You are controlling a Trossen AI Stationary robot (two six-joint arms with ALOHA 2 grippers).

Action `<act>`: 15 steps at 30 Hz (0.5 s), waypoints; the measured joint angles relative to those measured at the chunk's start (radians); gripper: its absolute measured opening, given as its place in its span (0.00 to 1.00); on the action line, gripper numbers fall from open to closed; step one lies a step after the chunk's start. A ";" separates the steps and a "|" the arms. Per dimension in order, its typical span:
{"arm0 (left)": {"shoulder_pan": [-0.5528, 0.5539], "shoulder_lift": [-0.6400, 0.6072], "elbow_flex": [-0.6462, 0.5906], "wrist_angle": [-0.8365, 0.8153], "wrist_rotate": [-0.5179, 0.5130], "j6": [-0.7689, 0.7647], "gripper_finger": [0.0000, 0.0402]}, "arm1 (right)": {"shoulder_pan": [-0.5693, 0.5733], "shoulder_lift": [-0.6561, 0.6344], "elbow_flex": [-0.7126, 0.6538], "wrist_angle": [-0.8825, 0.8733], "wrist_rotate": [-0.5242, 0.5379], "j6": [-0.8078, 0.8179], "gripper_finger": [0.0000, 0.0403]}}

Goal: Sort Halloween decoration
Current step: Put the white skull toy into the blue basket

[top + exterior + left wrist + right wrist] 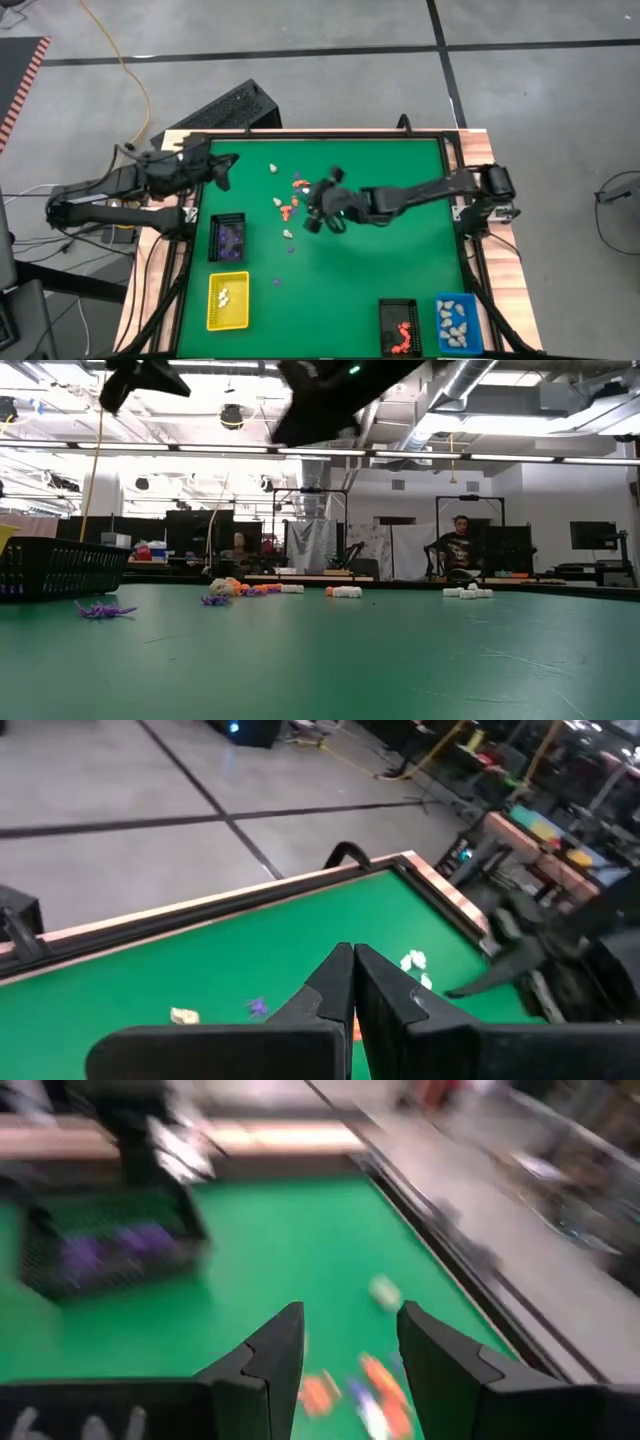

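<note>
Your right gripper (322, 208), released, hovers at 3 o'clock of the orange-red figurines (289, 208); left gripper (226, 170) clenched, empty.

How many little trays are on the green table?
4: black tray and yellow tray on the left side; another black tray and blue tray at the right front.

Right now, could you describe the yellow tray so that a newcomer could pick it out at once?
Look at the green table from above and find the two trays on the left arm's side. The yellow tray sits at the table's near edge, next to the black tray of purple pieces. It alone is bright yellow and holds a few white figurines.
</note>
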State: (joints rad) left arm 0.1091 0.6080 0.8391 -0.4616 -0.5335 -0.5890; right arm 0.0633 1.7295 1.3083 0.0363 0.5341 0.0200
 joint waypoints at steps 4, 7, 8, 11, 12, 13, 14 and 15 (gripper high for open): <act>-0.049 -0.109 -0.081 0.006 -0.021 0.006 0.00 | -0.107 0.106 0.000 0.243 -0.123 -0.030 0.45; -0.075 -0.185 -0.149 0.036 -0.044 0.015 0.00 | -0.174 0.193 0.014 0.331 -0.144 -0.030 0.45; -0.080 -0.206 -0.172 0.048 -0.050 0.021 0.00 | -0.189 0.221 0.027 0.340 -0.154 -0.030 0.45; -0.090 -0.254 -0.233 0.072 -0.050 0.034 0.00 | -0.224 0.302 0.084 0.349 -0.196 -0.028 0.46; -0.090 -0.265 -0.249 0.086 -0.051 0.035 0.00 | -0.232 0.329 0.105 0.349 -0.200 -0.024 0.46; -0.090 -0.274 -0.264 0.095 -0.052 0.035 0.00 | -0.238 0.358 0.130 0.346 -0.202 -0.024 0.47; -0.090 -0.279 -0.279 0.104 -0.056 0.033 0.00 | -0.244 0.389 0.162 0.344 -0.202 -0.024 0.49; -0.089 -0.280 -0.296 0.121 -0.056 0.029 0.00 | -0.249 0.418 0.192 0.332 -0.202 -0.024 0.50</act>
State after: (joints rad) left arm 0.0198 0.3280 0.5435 -0.3401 -0.5895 -0.5604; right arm -0.1857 2.1471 1.5007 0.3682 0.3319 -0.0036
